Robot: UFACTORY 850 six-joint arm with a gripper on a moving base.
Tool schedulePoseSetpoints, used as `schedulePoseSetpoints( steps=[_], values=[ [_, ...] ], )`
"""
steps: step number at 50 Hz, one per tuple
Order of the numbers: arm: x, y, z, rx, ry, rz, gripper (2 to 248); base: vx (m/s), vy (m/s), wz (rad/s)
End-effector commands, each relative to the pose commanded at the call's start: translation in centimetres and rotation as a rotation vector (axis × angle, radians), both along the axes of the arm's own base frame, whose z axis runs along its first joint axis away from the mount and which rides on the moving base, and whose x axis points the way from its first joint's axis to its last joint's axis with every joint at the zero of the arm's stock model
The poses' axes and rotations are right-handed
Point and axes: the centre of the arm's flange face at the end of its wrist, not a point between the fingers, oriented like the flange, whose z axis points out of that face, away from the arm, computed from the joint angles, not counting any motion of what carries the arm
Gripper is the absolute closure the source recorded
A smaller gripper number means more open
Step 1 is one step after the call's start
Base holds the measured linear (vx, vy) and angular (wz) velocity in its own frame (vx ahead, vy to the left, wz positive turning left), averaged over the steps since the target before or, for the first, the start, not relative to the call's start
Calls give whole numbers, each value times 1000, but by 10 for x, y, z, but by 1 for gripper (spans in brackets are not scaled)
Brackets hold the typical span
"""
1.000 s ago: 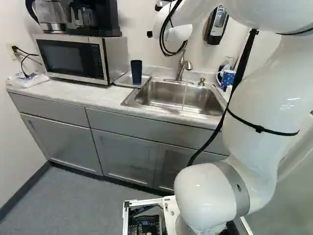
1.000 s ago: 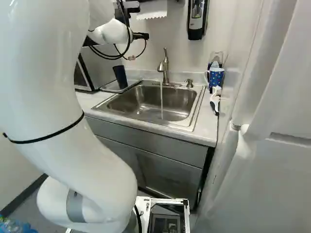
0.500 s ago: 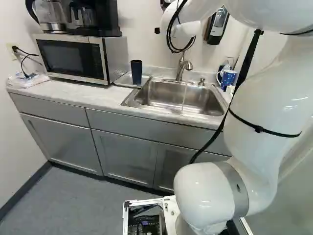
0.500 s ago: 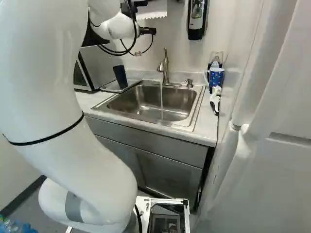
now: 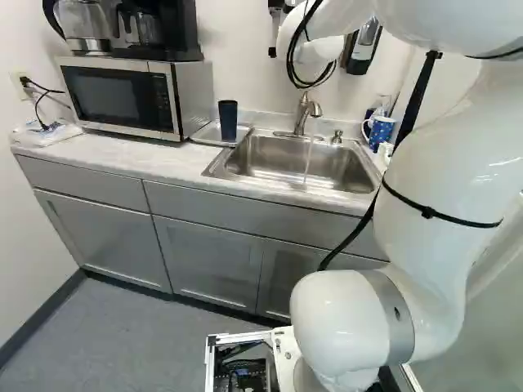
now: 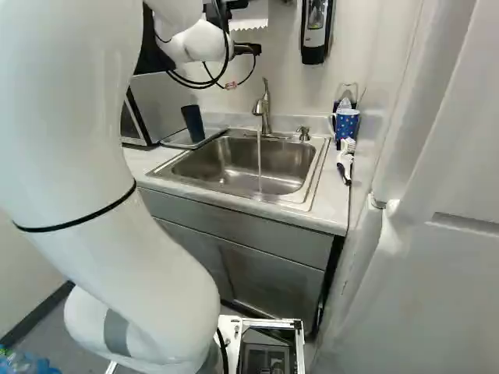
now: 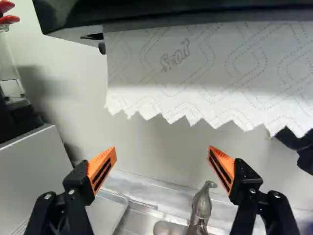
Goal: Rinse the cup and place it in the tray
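In the left base view, only part of the black gripper (image 5: 280, 7) shows at the top, above the faucet. Its orange-padded fingers stand wide open in the wrist view, nothing between the gripper's (image 7: 162, 165) tips. A dark blue cup (image 5: 228, 121) stands on the tray (image 5: 204, 134) left of the sink. The blue patterned mug (image 6: 347, 125) is on the counter's far right corner. Water (image 6: 260, 162) runs from the faucet (image 6: 266, 107) into the sink (image 6: 178, 167). Beyond the fingers, the wrist view shows the faucet and part of the tray (image 7: 105, 215).
Paper towel (image 7: 205, 68) hangs from a dark holder ahead of the gripper. A microwave (image 5: 122, 96) with coffee makers on top stands left of the tray. The soap dispenser (image 6: 316, 29) is on the wall; a brush (image 6: 345, 160) lies near the mug.
My wrist and gripper have shifted to the right in both base views and turned somewhat. Base, cup, mug and tray have not moved; the water is still running.
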Motion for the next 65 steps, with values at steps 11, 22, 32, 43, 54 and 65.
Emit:
schedulePoseSetpoints(
  steps=[11, 22, 32, 43, 54, 65],
  values=[
    [11, -5, -8, 1, 17, -7, 3, 0, 0, 0],
    [23, -8, -20, 2, 36, -11, 3, 0, 0, 0],
    [30, -8, -32, 4, 55, -10, 3, 0, 0, 0],
    [41, -10, -45, 5, 75, -13, 3, 0, 0, 0],
    [56, -21, -54, 6, 85, -27, 3, 0, 0, 0],
    [56, -21, -54, 6, 85, -28, 3, 0, 0, 0]
  ],
)
